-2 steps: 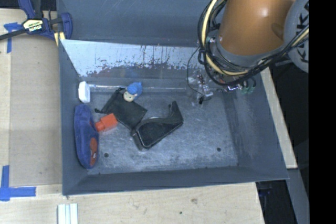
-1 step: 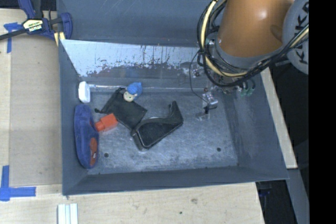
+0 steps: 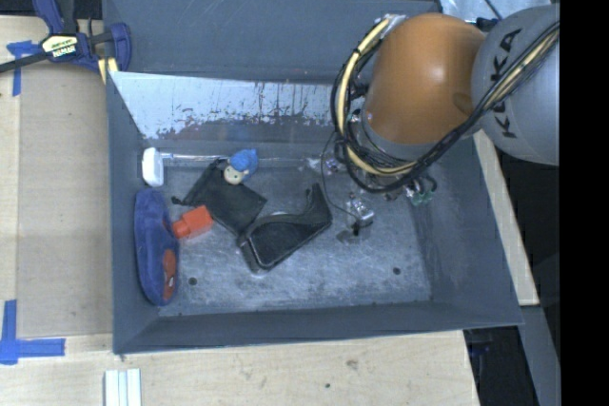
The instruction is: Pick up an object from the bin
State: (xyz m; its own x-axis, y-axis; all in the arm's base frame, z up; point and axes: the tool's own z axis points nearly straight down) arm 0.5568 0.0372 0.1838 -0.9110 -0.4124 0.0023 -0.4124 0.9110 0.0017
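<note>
The gripper point(image 3: 358, 216) hangs low in the bin point(image 3: 285, 304), right of the middle, under the arm's orange cover point(image 3: 423, 76). Whether it is wide or narrow cannot be told. Nearest it, just to its left, lies a black curved case point(image 3: 284, 240). Farther left are a black flat pad point(image 3: 228, 202), an orange block point(image 3: 193, 223) and a blue pouch point(image 3: 150, 241).

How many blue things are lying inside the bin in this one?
2. A long blue thing lies along the left wall of the bin; a small blue piece sits near the back wall. More could be hidden under the arm.
</note>
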